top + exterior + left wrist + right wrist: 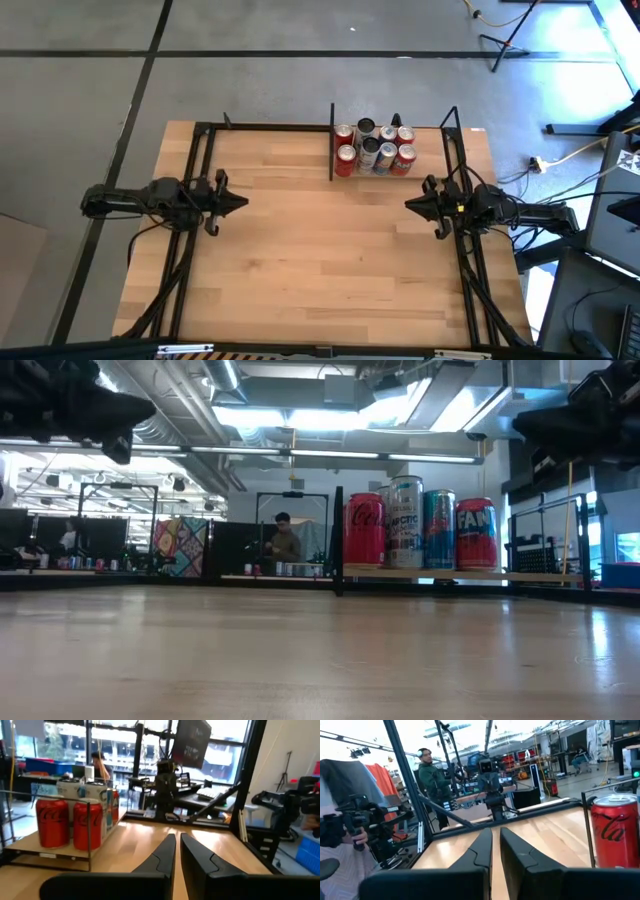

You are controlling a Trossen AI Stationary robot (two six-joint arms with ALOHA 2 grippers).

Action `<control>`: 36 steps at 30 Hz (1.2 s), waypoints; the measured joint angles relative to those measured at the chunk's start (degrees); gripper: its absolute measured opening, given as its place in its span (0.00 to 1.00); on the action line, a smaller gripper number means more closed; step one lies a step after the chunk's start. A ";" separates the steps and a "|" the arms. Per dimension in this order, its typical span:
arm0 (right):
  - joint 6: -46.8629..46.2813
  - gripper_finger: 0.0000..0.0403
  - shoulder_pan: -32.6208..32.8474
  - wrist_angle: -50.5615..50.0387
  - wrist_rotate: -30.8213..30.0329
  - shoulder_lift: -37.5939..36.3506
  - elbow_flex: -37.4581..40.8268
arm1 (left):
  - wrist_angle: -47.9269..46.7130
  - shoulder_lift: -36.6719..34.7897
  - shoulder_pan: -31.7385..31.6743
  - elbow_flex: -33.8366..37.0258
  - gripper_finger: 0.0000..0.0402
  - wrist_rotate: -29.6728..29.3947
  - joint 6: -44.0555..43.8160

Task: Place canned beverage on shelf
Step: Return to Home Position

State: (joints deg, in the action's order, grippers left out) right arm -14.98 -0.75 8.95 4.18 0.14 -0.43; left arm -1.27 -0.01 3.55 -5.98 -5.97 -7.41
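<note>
Several cans (375, 148) stand upright on their bases on the wooden floor of the shelf (331, 150), a black-framed bay at the table's far edge, right of the middle. In the low view the cans (420, 525) stand in a row on the shelf floor (520, 574). My left gripper (245, 203) hovers shut at the table's left side, pointing level toward the right. Facing it from the right side, my right gripper (407, 205) is also shut. Both are empty (177, 837) (495, 832). Red cola cans (70, 822) (615, 832) show beside each wrist's fingers.
Black frame rails (198, 160) (462, 165) run along the table's left and right sides and its far edge. Bare wooden tabletop (325, 250) lies between the two arms. People (432, 777) (285, 540) are in the room beyond the table.
</note>
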 joint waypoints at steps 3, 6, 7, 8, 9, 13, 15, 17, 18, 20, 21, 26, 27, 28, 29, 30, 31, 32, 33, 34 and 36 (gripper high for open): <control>-0.02 0.06 0.02 0.02 1.61 0.00 0.00 | 4.21 0.14 0.00 3.13 0.05 0.78 -0.09; -0.02 0.06 0.04 -0.01 1.84 0.00 0.00 | 5.67 0.13 0.00 5.55 0.05 2.25 -1.75; -0.04 0.06 0.04 -0.05 1.84 0.00 0.00 | 3.69 0.17 0.00 5.55 0.05 2.61 -1.63; -0.04 0.06 0.04 -0.12 1.84 0.00 0.00 | 3.57 0.22 0.02 5.55 0.05 2.99 -1.63; -0.04 0.06 0.04 -0.20 1.84 0.00 0.00 | 3.38 0.11 0.00 5.55 0.05 2.99 -1.61; -0.15 0.06 0.04 -3.53 2.07 0.04 0.00 | 2.78 0.13 0.00 5.55 0.05 0.68 -1.53; -0.14 0.06 0.03 -5.51 2.10 0.06 0.00 | 2.77 0.40 0.00 5.55 0.05 1.00 -1.72; -0.16 0.06 0.04 -6.67 2.00 0.11 0.00 | 2.66 0.55 0.01 5.55 0.05 1.15 -1.17; -0.15 0.06 0.04 -6.62 1.68 0.11 0.00 | 2.72 0.50 0.00 5.55 0.05 1.07 -1.16; -0.13 0.06 0.02 -6.83 0.92 0.09 0.00 | 2.70 0.50 0.00 5.55 0.05 0.98 -1.17; -0.15 0.06 0.02 -6.88 0.79 0.11 0.00 | 2.70 0.50 0.00 5.55 0.05 0.98 -1.15; -0.13 0.06 -0.02 -6.95 0.79 0.11 0.00 | 2.70 0.52 0.00 5.55 0.05 0.97 -1.17; -0.13 0.06 -0.02 -6.95 0.79 0.09 0.00 | 2.70 0.52 0.00 5.55 0.05 0.97 -1.17; -0.15 0.06 -0.02 -6.97 0.79 0.09 0.00 | 2.70 0.52 0.00 5.55 0.05 0.97 -1.17; -0.13 0.06 -0.02 -6.99 0.79 0.09 0.00 | 2.70 0.52 0.00 5.55 0.05 0.97 -1.17; -0.13 0.06 -0.02 -7.02 0.79 0.10 0.00 | 2.70 0.52 0.00 5.55 0.05 0.97 -1.17; -0.13 0.06 -0.02 -7.02 0.79 0.09 0.00 | 2.70 0.52 0.00 5.55 0.05 0.97 -1.17; -0.13 0.06 -0.02 -7.04 0.78 0.09 0.00 | 2.70 0.52 0.00 5.55 0.05 0.97 -1.17; -0.13 0.06 -0.02 -7.06 0.79 0.09 0.00 | 2.70 0.52 0.00 5.55 0.05 0.97 -1.17; -0.13 0.06 -0.02 -7.06 0.78 0.09 0.00 | 2.69 0.52 0.00 5.55 0.05 0.97 -1.16; -0.13 0.06 -0.02 -7.06 0.79 0.09 0.00 | 2.68 0.52 0.00 5.55 0.05 0.97 -1.17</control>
State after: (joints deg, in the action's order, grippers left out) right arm -15.11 -0.78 1.89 4.97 0.23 -0.43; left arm 1.41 0.51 3.55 -0.43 -4.99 -8.58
